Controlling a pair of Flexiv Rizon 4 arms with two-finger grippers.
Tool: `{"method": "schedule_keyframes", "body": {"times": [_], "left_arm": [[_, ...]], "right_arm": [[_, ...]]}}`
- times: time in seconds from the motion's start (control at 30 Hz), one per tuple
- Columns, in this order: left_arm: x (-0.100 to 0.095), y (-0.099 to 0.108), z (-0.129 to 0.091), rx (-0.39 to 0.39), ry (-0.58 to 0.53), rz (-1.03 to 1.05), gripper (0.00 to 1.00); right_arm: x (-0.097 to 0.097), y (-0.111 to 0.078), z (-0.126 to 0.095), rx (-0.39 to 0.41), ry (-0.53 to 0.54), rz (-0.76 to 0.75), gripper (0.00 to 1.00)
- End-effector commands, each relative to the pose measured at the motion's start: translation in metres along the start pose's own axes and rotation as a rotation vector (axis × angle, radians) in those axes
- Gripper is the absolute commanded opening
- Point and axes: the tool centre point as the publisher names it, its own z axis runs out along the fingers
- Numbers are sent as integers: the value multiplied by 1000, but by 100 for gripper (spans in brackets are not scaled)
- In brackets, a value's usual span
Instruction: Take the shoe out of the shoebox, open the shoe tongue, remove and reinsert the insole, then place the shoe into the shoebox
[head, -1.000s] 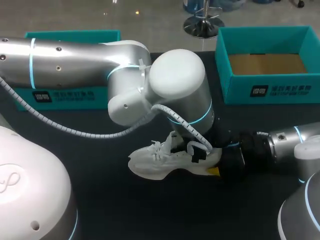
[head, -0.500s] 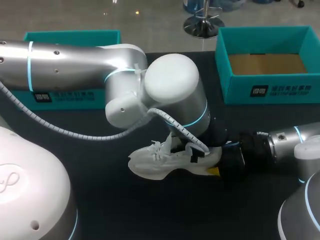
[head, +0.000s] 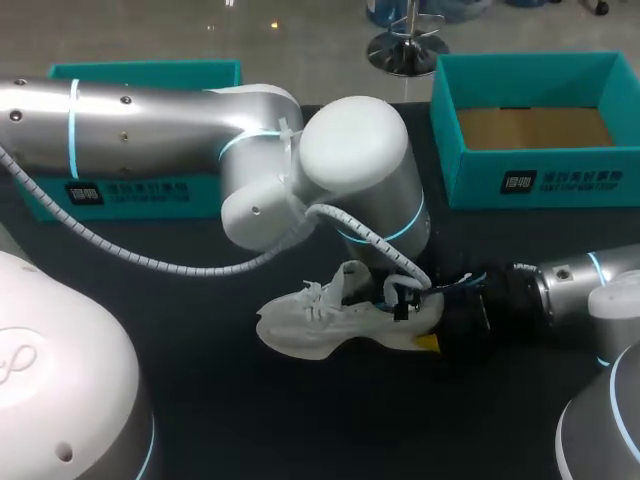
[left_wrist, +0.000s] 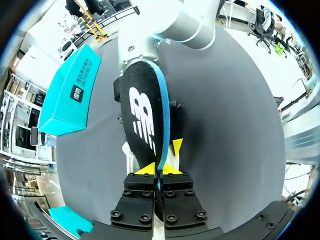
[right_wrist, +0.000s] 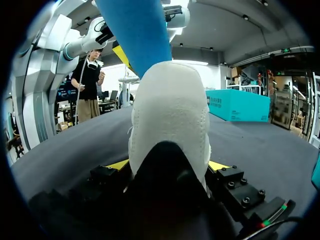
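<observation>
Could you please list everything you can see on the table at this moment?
shoe: one, white, on its sole mid-table.
insole: one, black with a blue edge, held on edge over the shoe.
shoebox: one, teal, open and empty, far right.
second teal box: one, far left, partly behind the left arm.
table: one, black.
left gripper: one, yellow-tipped, shut on the insole.
right gripper: one, yellow-tipped, shut on the shoe's heel.
</observation>
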Motion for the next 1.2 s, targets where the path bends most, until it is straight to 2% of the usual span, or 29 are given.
{"method": "schedule_keyframes", "body": {"times": [0.03, 0.2, 0.43, 0.57, 0.73, 0.93, 1.0, 1.2], "left_arm": [[-9, 8, -26, 75, 30, -27, 0], [-29, -3, -69, 228, 99, -91, 0], [-74, -11, -145, 474, 195, -174, 0], [-98, -1, -184, 605, 238, -220, 0], [-123, 25, -224, 733, 275, -263, 0], [-143, 58, -255, 874, 365, -304, 0], [-145, 65, -261, 886, 377, -317, 0], [-145, 65, -261, 886, 377, -317, 0]], "right_arm": [[-1, -1, 2, 2, 0, 1, 0], [-1, -1, 2, 2, 0, 1, 0], [-1, -1, 2, 2, 0, 1, 0], [-1, -1, 2, 2, 0, 1, 0], [-1, -1, 2, 2, 0, 1, 0], [-1, -1, 2, 2, 0, 1, 0], [-1, -1, 2, 2, 0, 1, 0], [-1, -1, 2, 2, 0, 1, 0]]}}
